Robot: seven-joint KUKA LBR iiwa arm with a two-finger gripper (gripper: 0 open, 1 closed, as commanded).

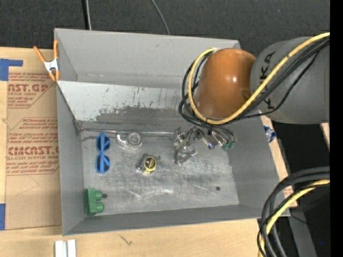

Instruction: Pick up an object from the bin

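Note:
My gripper [184,150] hangs under the orange dome at the middle right of the bin, its metal fingers pointing down close to the floor. Nothing shows between the fingers. A small black and gold round thing [148,164] lies on the floor to the left of the gripper, apart from it. A clear round lid-like piece [130,140] rests further left near the back wall.
A blue pair of toy glasses [102,153] lies along the left side. A green block [94,201] sits in the front left corner. The arm and its cables cover the bin's right rear.

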